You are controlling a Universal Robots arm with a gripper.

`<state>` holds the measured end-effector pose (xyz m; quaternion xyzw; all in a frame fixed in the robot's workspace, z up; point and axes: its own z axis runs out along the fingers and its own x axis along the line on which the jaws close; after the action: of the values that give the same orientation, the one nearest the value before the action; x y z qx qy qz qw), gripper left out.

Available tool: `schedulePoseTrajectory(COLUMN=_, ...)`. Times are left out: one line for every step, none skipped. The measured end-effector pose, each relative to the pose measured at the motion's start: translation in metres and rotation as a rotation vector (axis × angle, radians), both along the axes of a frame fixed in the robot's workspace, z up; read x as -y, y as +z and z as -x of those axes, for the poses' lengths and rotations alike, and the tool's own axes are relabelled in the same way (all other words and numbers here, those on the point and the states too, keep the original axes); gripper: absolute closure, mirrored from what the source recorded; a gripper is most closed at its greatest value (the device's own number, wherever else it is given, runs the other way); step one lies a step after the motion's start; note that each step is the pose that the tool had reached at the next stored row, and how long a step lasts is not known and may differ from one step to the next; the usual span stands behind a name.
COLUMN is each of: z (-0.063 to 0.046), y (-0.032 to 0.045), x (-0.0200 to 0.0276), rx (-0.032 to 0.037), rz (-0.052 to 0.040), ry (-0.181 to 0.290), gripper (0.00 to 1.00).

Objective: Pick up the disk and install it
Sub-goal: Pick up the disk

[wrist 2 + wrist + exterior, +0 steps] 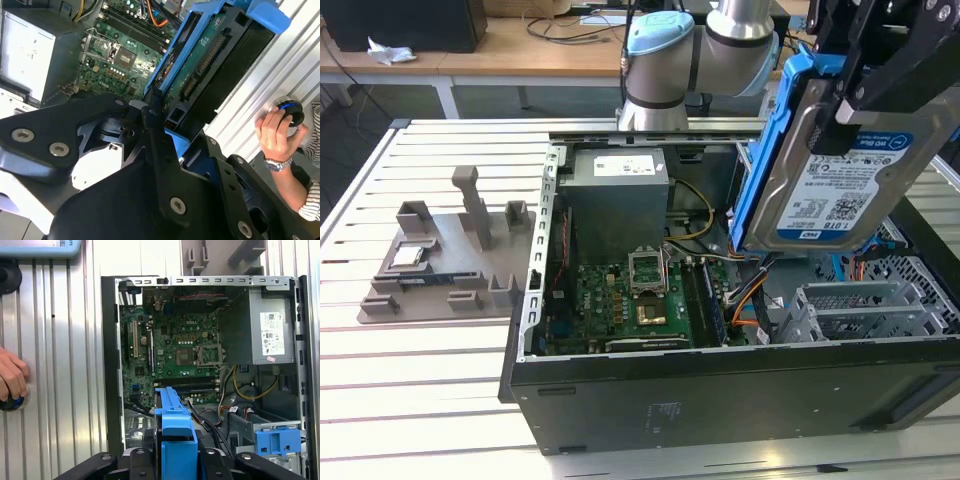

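**Hand (842, 100) clamped on the disk above the open computer**

Your hand is shut tight on the disk (840, 190), with black fingers (865, 85) pressing on its labelled face. You can see the lifted drive in the upper right of the exterior view. It stands on edge and leans a little, its white-and-blue label faces the camera, and its blue bracket (765, 150) runs down the side toward the exterior view's left.

The disk touches nothing but the hand. It hangs over the part of the computer case (720, 400) on the exterior view's right, above the grey drive cage (860, 310). In the second wrist view the disk's green circuit side (210, 55) faces the camera.

The case lies open on the slatted tabletop (420, 380). Inside it, the motherboard (630, 310) sits below the grey power supply (615, 195). On the exterior view's left, right beside the case, is a grey holder (450, 260) with a small square chip (408, 255) in it. A person (277, 132) rests fingers on a round knob (290, 111) on the tabletop.
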<state>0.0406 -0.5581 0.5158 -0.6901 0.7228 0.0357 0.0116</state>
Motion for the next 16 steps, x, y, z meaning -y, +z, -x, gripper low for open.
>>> schedulePoseTrajectory(z=0.0, y=-0.0009, x=0.0025, rx=0.0, rz=0.0, ry=0.0, gripper=0.63)
schedulePoseTrajectory(z=0.0, y=-0.0014, x=0.0041, rx=0.0, rz=-0.0001, ry=0.0, gripper=0.63)
schedulePoseTrajectory(z=0.0, y=-0.0019, x=0.006, rx=0.0, rz=0.0, ry=0.0, gripper=0.63)
schedulePoseTrajectory(z=0.0, y=-0.0024, x=0.0081, rx=0.0, rz=0.0, ry=0.0, gripper=0.63)
schedulePoseTrajectory(z=0.0, y=-0.0027, x=0.0094, rx=0.0, rz=0.0, ry=0.0, gripper=0.63)
schedulePoseTrajectory(z=0.0, y=-0.0036, x=0.0127, rx=0.0, rz=0.0, ry=0.0, gripper=0.63)
schedulePoseTrajectory(z=0.0, y=-0.0046, x=0.0166, rx=-0.0001, rz=0.0, ry=0.0, gripper=0.63)
schedulePoseTrajectory(z=0.0, y=-0.0052, x=0.0185, rx=0.0, rz=0.0, ry=0.0, gripper=0.63)
schedulePoseTrajectory(z=0.0, y=-0.0058, x=0.02, rx=-0.0001, rz=0.0, ry=0.0, gripper=0.63)
schedulePoseTrajectory(z=0.0, y=-0.0065, x=0.0212, rx=0.0, rz=-0.001, ry=0.0, gripper=0.63)
schedulePoseTrajectory(z=-0.001, y=-0.0073, x=0.0212, rx=0.0, rz=-0.0013, ry=0.0, gripper=0.63)
schedulePoseTrajectory(z=-0.002, y=-0.0078, x=0.0211, rx=-0.0001, rz=-0.0012, ry=0.002, gripper=0.63)
schedulePoseTrajectory(z=-0.004, y=-0.0084, x=0.021, rx=-0.0001, rz=-0.0013, ry=0.005, gripper=0.63)
schedulePoseTrajectory(z=-0.007, y=-0.0096, x=0.0206, rx=-0.0001, rz=-0.0011, ry=0.009, gripper=0.63)
schedulePoseTrajectory(z=-0.009, y=-0.0107, x=0.0203, rx=-0.0001, rz=-0.0002, ry=0.011, gripper=0.63)
schedulePoseTrajectory(z=-0.012, y=-0.0122, x=0.0199, rx=-0.0001, rz=0.002, ry=0.013, gripper=0.63)
